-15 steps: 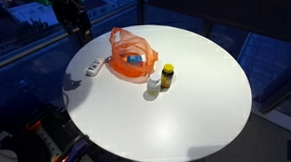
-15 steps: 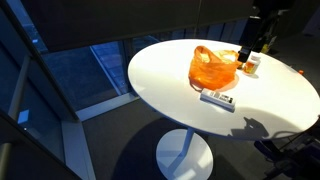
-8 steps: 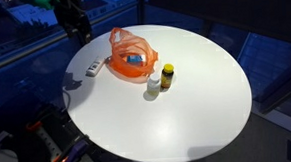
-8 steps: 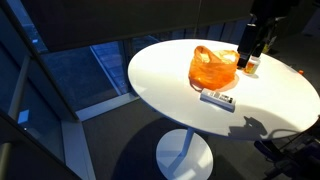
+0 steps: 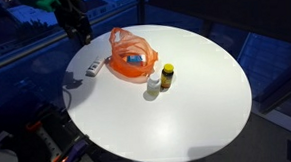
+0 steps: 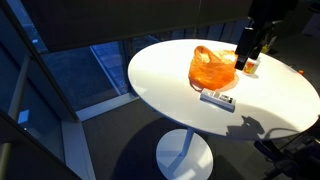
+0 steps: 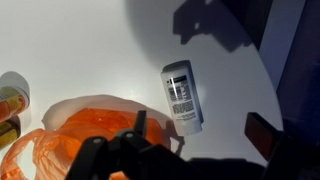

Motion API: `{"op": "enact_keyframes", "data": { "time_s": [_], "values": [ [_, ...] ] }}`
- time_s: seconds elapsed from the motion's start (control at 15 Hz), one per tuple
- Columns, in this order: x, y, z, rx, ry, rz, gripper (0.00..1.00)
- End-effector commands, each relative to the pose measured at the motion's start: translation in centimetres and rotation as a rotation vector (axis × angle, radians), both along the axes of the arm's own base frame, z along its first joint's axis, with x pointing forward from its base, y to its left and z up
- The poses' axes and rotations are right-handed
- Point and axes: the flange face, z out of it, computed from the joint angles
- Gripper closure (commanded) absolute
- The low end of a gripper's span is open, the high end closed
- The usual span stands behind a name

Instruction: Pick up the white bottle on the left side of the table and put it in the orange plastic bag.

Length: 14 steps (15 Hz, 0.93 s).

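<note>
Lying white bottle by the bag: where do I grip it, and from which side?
Take the white bottle mid-body from above, clamping across its narrow width: it lies flat on the table, long sides exposed.

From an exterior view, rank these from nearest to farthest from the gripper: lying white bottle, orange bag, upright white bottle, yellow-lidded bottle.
Judged from the gripper in an exterior view:
1. Lying white bottle, just below it in the picture, and orange bag, off to its side: too close to call.
2. Upright white bottle, past the bag.
3. Yellow-lidded bottle, just beyond that one.
</note>
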Motion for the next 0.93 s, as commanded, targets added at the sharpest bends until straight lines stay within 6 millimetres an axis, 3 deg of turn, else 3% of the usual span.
{"op": "enact_keyframes", "data": {
  "time_s": [0.0, 0.4, 0.87],
  "values": [
    [0.1, 1.1, -1.4, 0.020, -0.034, 0.004, 0.00],
    [0.5, 3.3, -5.5, 0.049, -0.079, 0.040, 0.00],
    [1.2, 3.2, -9.6, 0.062, -0.081, 0.008, 0.00]
  ]
}}
